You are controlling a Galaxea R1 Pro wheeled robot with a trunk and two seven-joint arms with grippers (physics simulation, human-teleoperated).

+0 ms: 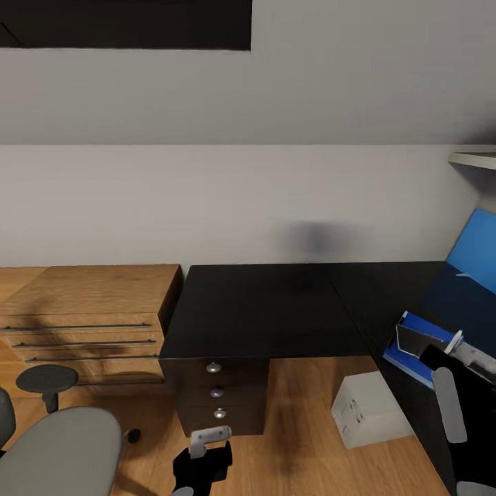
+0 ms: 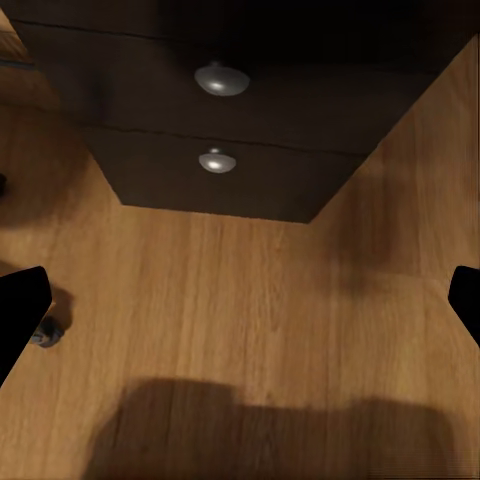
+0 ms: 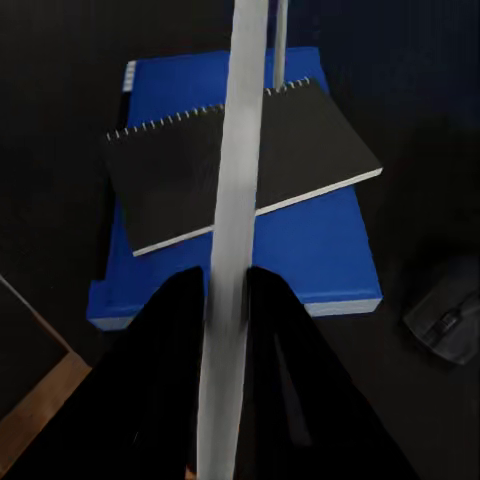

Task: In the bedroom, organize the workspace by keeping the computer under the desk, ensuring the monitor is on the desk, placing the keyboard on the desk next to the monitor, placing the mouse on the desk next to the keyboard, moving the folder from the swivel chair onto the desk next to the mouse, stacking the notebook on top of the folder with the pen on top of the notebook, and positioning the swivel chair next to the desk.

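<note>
My right gripper [image 3: 228, 290] is clamped on the pen [image 3: 235, 200], held over the notebook [image 3: 240, 165], which lies skewed on the folder [image 3: 245, 260] on the desk [image 1: 275, 303]. The pen's long axis crosses the notebook's short way, with the spiral edge at the far side. Mouse [image 3: 448, 315] sits just beside the folder. Next, I judge: lower and release. Left gripper [image 2: 240, 300] hangs open over floor by the drawers [image 2: 220, 140].

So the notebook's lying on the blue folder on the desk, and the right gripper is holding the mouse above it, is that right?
Not the mouse. In the right wrist view the right gripper is shut on the white pen, above the notebook on the folder. The mouse lies on the desk beside the folder.
</note>
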